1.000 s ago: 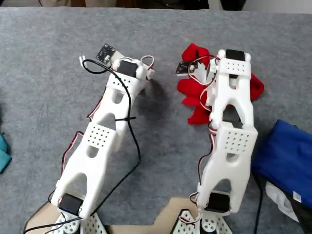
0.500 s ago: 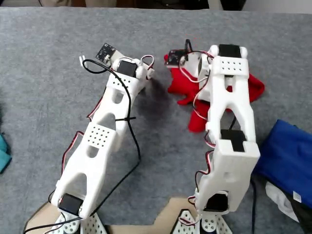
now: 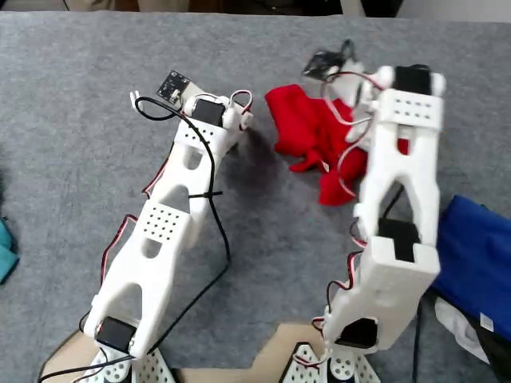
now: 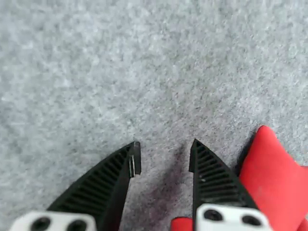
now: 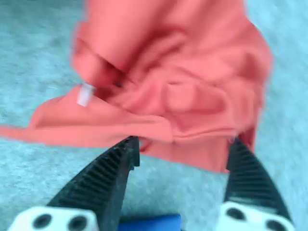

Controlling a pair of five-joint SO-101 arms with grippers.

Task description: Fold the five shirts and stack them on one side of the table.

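Right jaws spread at edge of red shirt (image 5: 168, 91).

The left arm (image 3: 164, 227) and right arm (image 3: 395, 239) are white shells with slotted cut-outs, perforated patches and black servos. A black cable (image 3: 211, 195) runs back from the left gripper (image 4: 165, 144). Red and white wires (image 3: 351, 155) loop behind the right gripper (image 5: 184, 140). Both have black ribbed fingers (image 4: 113, 180) on white mounts with screw holes.

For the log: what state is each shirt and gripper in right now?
red shirt: crumpled, unfolded, on the table
blue shirt: bunched at the table's edge
left gripper: open, empty, beside the red shirt
right gripper: open, empty, over the red shirt
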